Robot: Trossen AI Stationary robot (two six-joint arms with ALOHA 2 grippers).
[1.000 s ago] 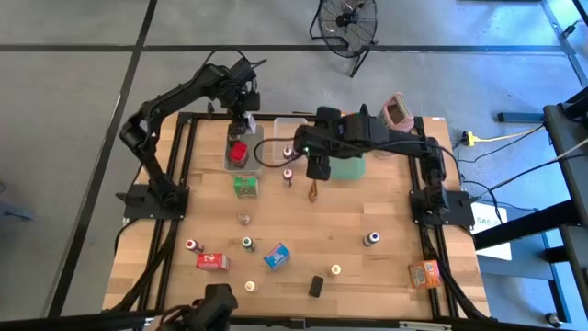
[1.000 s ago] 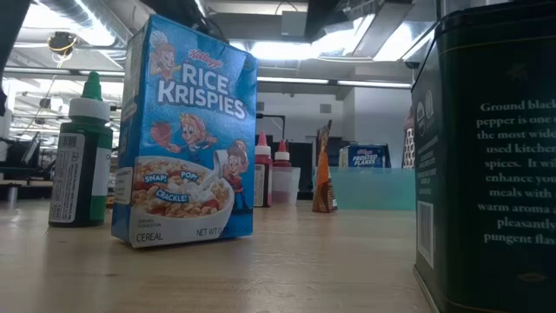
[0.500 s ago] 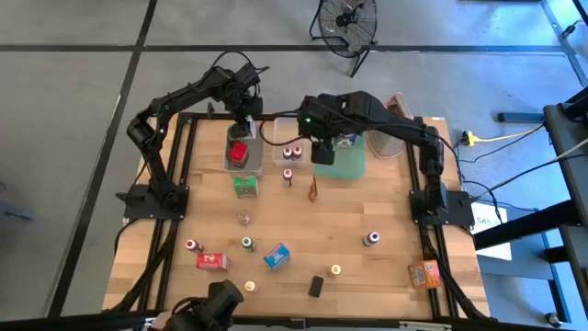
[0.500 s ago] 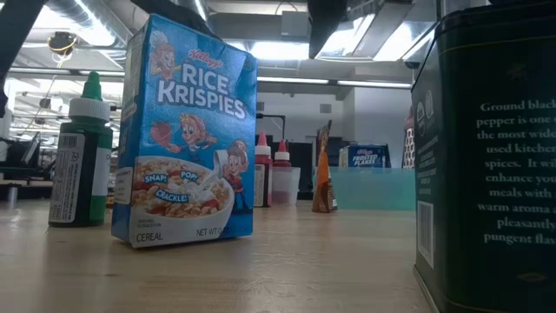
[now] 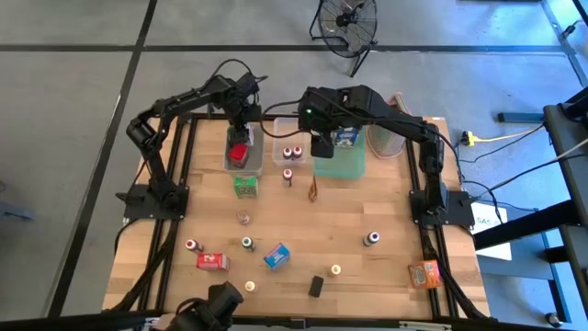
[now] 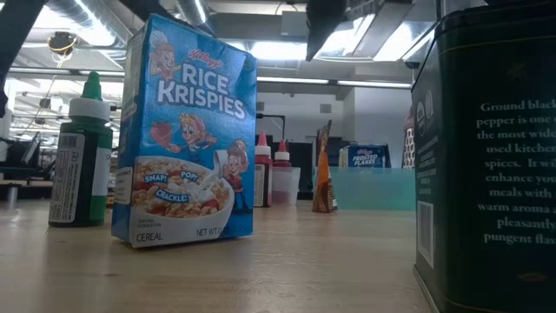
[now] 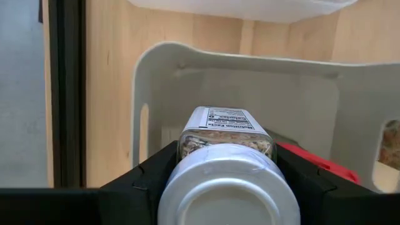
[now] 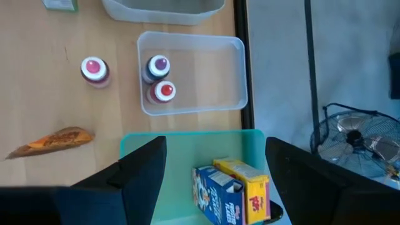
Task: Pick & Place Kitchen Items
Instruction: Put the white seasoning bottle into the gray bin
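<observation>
Far edge, left to right: bin (image 5: 231, 158), bin with two bottles (image 5: 291, 153), tray (image 5: 354, 165) with boxes (image 5: 345, 139).

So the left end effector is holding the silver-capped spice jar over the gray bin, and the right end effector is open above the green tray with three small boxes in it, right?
Not quite: the green tray holds two small boxes, a blue cereal box and a yellow box, as the right wrist view shows. The rest stands: the left end effector grips the silver-capped spice jar over the gray bin, and the right end effector is open above the tray.
</observation>
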